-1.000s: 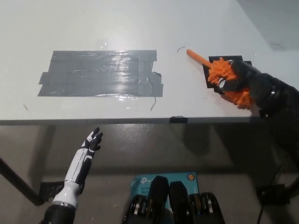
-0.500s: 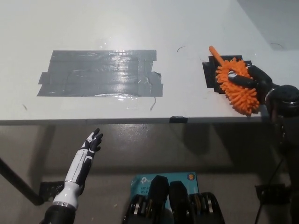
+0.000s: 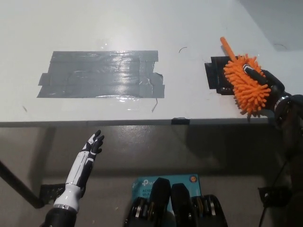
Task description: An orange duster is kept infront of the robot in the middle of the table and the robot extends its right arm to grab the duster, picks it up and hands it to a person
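Head view: left hand point(image 3: 93, 144) idles below the table edge, fingers apart and empty. Right hand point(image 3: 265, 81) is clamped on the orange duster point(image 3: 245, 86) above the table's point(image 3: 142, 28) right edge. Lift stage; next, I judge, carrying it toward a person.

Print on box: the teal cardboard box point(image 3: 166, 181) on the floor, to the right of the white left hand point(image 3: 94, 142) and lower in the picture, carries a white logo and pale lettering, too small and too hidden to read.
Orange round mark: at the box's upper right corner, unreadable.
Other surfaces: no readable text.
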